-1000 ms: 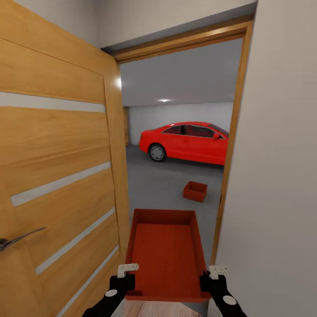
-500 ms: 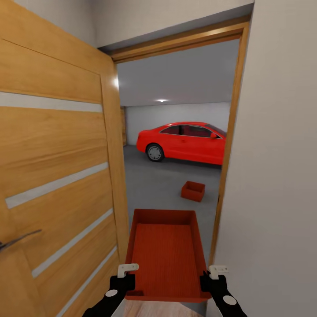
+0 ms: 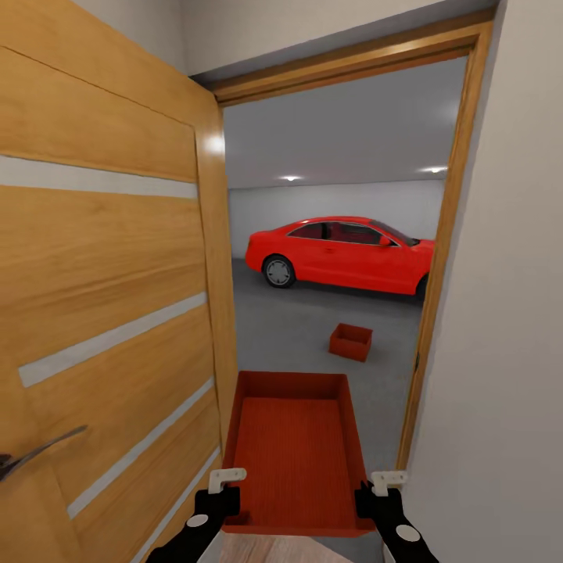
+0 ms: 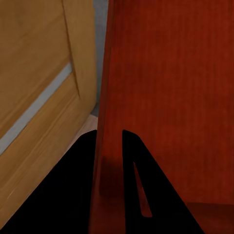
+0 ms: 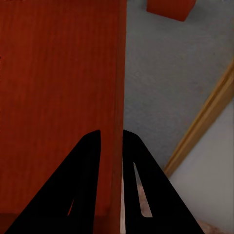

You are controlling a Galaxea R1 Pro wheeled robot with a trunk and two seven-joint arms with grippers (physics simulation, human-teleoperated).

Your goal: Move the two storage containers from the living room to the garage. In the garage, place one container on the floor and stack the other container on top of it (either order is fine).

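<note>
Door (image 3: pixel 109 313) sat close left of the held box (image 3: pixel 293 453), so I'd steer straight. Left tool (image 3: pixel 221 491) and right tool (image 3: pixel 374 493) were each clamped on a side wall. Other box (image 3: pixel 350 342) sat on the garage floor (image 3: pixel 289 336) ahead, near the car (image 3: pixel 344 252).

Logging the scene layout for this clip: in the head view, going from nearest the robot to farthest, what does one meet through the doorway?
Held storage container, gripped by the left gripper and right gripper → door frame → second storage container on the garage floor → red car → back wall.
</note>
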